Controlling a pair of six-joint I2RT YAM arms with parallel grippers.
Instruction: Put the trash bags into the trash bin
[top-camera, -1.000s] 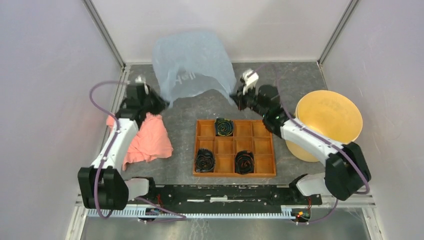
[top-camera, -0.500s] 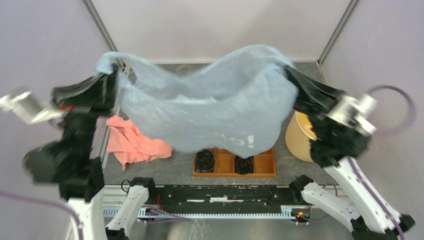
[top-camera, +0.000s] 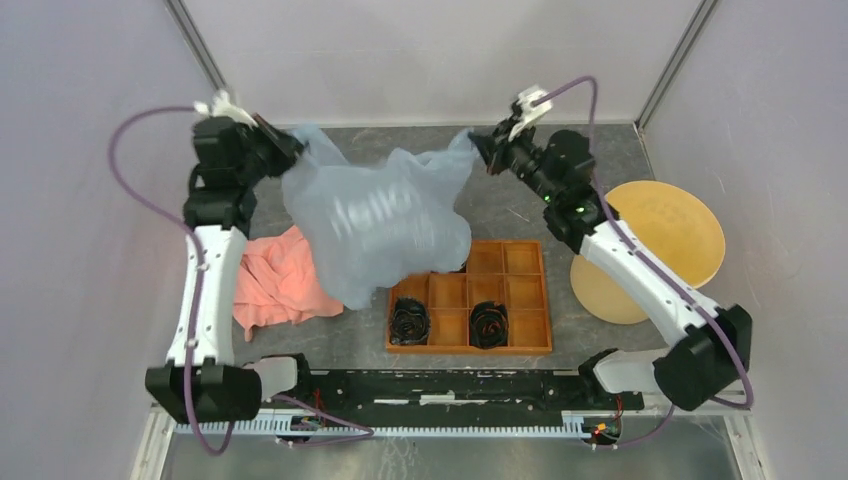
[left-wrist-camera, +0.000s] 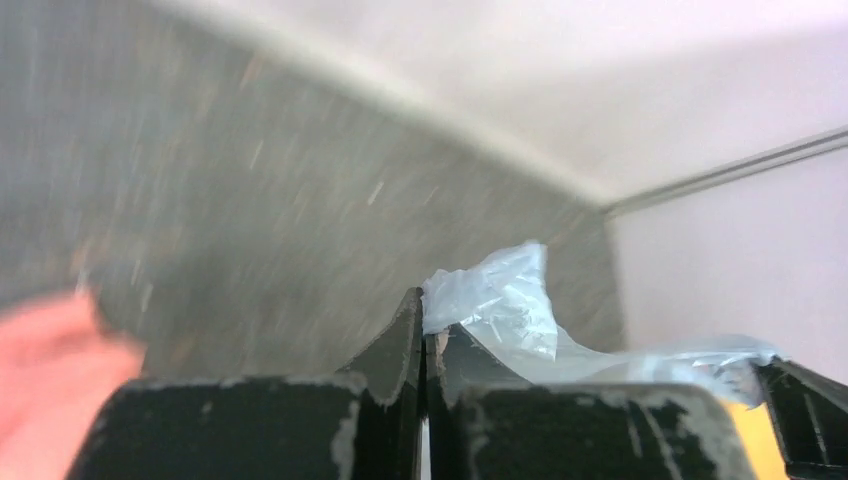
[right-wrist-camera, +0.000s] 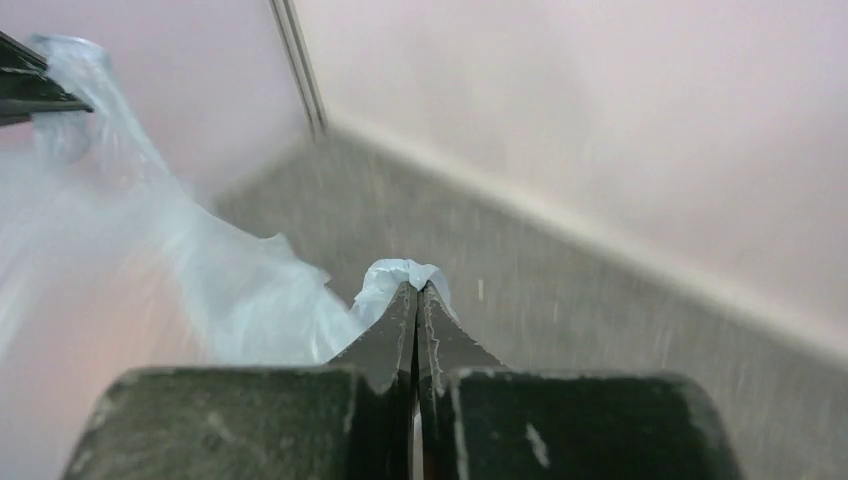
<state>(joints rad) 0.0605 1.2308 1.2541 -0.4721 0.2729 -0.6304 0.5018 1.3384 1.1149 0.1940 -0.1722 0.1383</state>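
Note:
The pale blue translucent trash bag (top-camera: 375, 225) hangs in the air between both grippers, over the table's middle and the tray's far left corner. My left gripper (top-camera: 285, 148) is shut on the bag's left edge (left-wrist-camera: 495, 300). My right gripper (top-camera: 478, 145) is shut on its right edge (right-wrist-camera: 405, 272). The yellow-tan trash bin (top-camera: 650, 250) stands at the right, beside the right arm, apart from the bag. A sliver of it shows in the left wrist view (left-wrist-camera: 755, 445).
An orange compartmented tray (top-camera: 525, 300) with black coiled items (top-camera: 410, 320) lies at the front middle. A salmon-pink cloth (top-camera: 275, 285) lies at the left under the left arm; it shows blurred in the left wrist view (left-wrist-camera: 45, 375). Walls enclose the back and sides.
Both arms swung high toward the camera with the bag spread wide, then came back down toward the far side. The bag now hangs bunched between the two grippers.

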